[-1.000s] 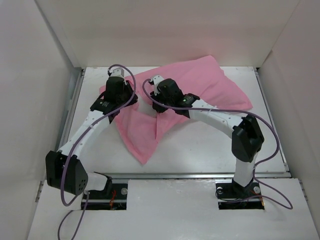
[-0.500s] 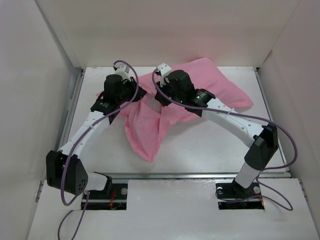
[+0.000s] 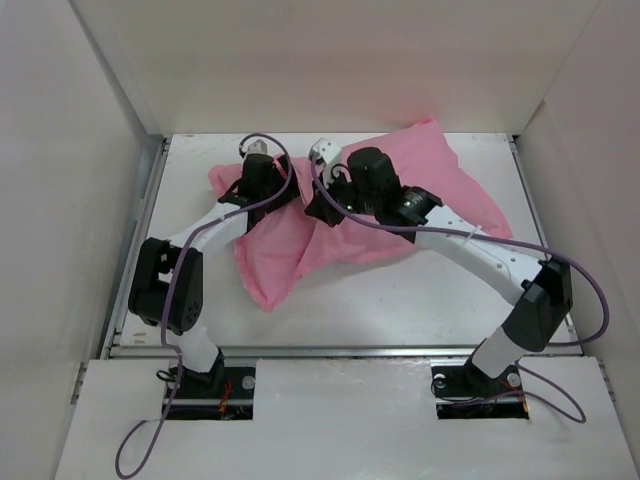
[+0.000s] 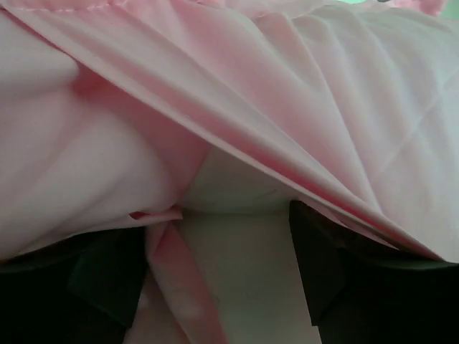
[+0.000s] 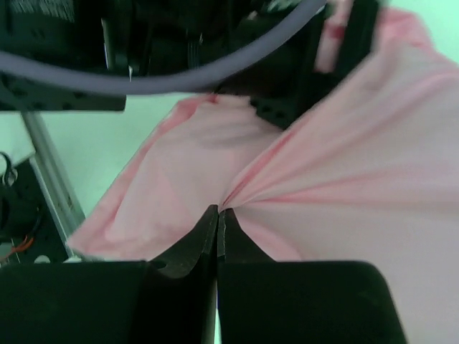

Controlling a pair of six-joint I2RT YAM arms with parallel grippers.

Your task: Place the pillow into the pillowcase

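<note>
The pink pillowcase (image 3: 430, 190) lies bunched across the back middle of the table, with a loose flap (image 3: 270, 270) trailing toward the front. My right gripper (image 3: 322, 205) is shut on a pinch of its fabric (image 5: 218, 211), and folds fan out from the fingertips. My left gripper (image 3: 268, 186) sits at the case's left end, open (image 4: 219, 228), its dark fingers (image 4: 319, 265) wide apart under draped pink cloth (image 4: 287, 93). Beneath that fold a pale white surface (image 4: 229, 190) shows, apparently the table top. The pillow is not in view.
White walls close in the table on the left, back and right. A metal rail (image 3: 135, 235) runs along the left edge and another (image 3: 340, 350) along the front. Purple cables loop off both wrists, and the left arm's wrist (image 5: 143, 43) hangs just left of my right gripper.
My left gripper has opened and let go of the cloth, and its arm has folded in and reached further right. The right gripper keeps its pinch and has moved up.
</note>
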